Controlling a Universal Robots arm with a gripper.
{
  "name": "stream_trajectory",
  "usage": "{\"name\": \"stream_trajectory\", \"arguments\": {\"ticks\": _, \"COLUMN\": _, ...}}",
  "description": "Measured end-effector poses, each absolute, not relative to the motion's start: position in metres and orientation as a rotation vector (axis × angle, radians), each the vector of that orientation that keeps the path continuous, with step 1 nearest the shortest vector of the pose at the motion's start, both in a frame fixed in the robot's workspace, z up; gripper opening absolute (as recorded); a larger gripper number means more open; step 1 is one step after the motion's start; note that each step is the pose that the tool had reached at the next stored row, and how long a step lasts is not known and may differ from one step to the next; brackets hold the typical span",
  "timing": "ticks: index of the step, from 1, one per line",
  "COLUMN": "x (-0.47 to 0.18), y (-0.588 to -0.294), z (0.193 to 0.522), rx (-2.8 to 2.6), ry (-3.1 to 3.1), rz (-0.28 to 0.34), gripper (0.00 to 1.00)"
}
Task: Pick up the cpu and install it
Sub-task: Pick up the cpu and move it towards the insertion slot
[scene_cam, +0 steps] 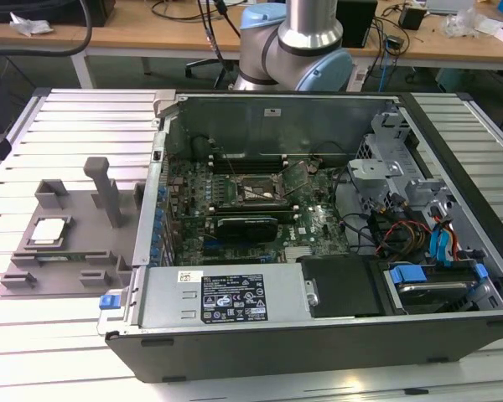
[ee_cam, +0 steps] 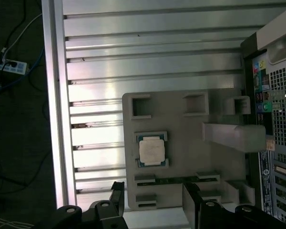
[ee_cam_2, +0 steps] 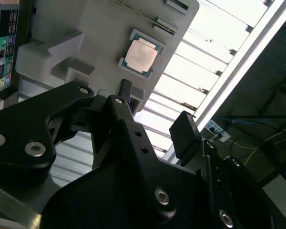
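Cpu (ee_cam: 151, 150): lies flat in a square recess of the grey tray (ee_cam: 181, 138), metal plate upward, not yet picked up.
Tray: rests on the slatted worktop (scene_cam: 67, 126), just beside the open computer case (scene_cam: 318, 335), on the exterior view's left.
Gripper (ee_cam: 154, 195): released, fingers (ee_cam: 117, 191) partly open with nothing between them; held over the tray's edge, apart from the cpu, in both wrist views.
Socket frame (scene_cam: 251, 191): black, on the motherboard inside the case, well apart from the tray.
Post (scene_cam: 105, 188): upright on the tray, near the cpu.
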State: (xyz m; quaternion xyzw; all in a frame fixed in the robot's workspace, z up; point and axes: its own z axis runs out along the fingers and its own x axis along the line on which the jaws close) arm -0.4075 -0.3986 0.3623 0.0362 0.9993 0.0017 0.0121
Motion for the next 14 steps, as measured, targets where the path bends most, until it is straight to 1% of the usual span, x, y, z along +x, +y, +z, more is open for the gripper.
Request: {"name": "stream_trajectory", "arguments": {"ticks": 14, "x": -0.4075, "y": -0.3986, "z": 0.3554, "rx": 0.113, "ry": 3.115, "rz": 0.005, "gripper": 0.6}}
